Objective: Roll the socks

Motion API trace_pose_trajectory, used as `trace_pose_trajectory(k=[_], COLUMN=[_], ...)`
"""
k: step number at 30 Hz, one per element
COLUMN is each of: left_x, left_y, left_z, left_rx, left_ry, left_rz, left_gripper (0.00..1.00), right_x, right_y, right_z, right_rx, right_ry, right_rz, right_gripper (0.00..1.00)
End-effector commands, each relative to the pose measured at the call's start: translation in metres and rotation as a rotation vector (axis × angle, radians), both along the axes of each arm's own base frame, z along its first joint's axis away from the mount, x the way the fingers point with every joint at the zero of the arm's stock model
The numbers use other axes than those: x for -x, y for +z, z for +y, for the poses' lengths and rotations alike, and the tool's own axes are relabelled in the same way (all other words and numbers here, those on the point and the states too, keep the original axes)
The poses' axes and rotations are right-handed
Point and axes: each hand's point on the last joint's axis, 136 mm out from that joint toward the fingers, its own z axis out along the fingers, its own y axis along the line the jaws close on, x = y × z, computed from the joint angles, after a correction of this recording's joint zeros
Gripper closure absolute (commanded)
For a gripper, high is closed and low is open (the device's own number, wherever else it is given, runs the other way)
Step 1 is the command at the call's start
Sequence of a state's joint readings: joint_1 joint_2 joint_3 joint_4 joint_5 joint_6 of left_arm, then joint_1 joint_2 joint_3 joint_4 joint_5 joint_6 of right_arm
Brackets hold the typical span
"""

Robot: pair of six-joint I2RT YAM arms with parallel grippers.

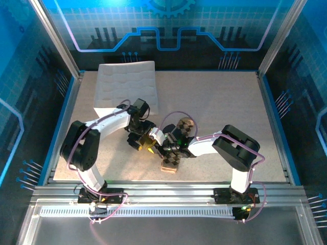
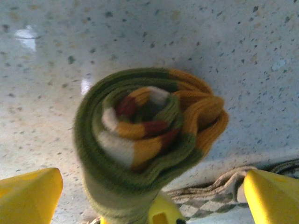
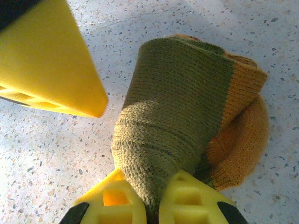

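Nearest the bases, the argyle sock (image 1: 171, 164) lies flat on the table (image 1: 230, 102), one end sticking out from beneath the right arm's wrist. Just beyond it, the two grippers meet at mid-table. The right gripper (image 3: 149, 179) is pinched tight on the olive green sock (image 3: 187, 93). Both yellow fingers (image 3: 191, 200) squeeze the loose knit end between them, and the rolled bulk with its orange part bulges out ahead of the tips, down at the tabletop. Over to the left gripper (image 2: 149, 175): jaws spread wide, gripping nothing. The roll sits right between its fingers (image 2: 28, 196), spiral end facing the wrist camera, green outside, with orange, white and red bands coiled within and clear space to either side. One of those fingers hangs just beside the roll in the right wrist view. Far back left, the white quilted tray (image 1: 126, 87) rests well apart from it all.
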State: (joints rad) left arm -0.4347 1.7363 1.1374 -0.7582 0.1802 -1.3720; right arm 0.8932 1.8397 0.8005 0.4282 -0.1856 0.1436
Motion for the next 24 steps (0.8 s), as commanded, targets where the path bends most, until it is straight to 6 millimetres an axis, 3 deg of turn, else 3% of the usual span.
trace_pose_trajectory(k=[1,11,13,15,16,22,24], left_x=[0.003,0.012,0.019,0.027,0.030,0.043,0.042], left_y=[-0.012,-0.040,-0.040,-0.037,-0.035,-0.014,-0.003], left_z=[-0.003,-0.005,-0.007,-0.004,-0.003,0.007,0.010], left_rx=[-0.019,-0.076,-0.065,-0.067,-0.064,-0.051,-0.049], left_ry=[0.002,-0.109,-0.122,-0.118,-0.118,-0.092,-0.087], left_rz=[0.045,0.127,0.136,0.127,0.122,0.070,0.038], left_gripper=[0.01,0.04,0.20,0.48,0.54,0.81,0.87], right_x=[0.034,0.035,0.034,0.033,0.032,0.029,0.025], right_y=[-0.065,-0.065,-0.066,-0.066,-0.065,-0.057,-0.044], right_z=[-0.040,-0.040,-0.042,-0.041,-0.042,-0.040,-0.038], right_rx=[0.212,0.212,0.217,0.219,0.220,0.214,0.193], right_ry=[-0.009,-0.007,-0.013,-0.017,-0.020,-0.021,-0.020], right_rz=[0.195,0.194,0.193,0.188,0.184,0.165,0.134], right_gripper=[1.00,1.00,1.00,1.00,1.00,1.00,0.85])
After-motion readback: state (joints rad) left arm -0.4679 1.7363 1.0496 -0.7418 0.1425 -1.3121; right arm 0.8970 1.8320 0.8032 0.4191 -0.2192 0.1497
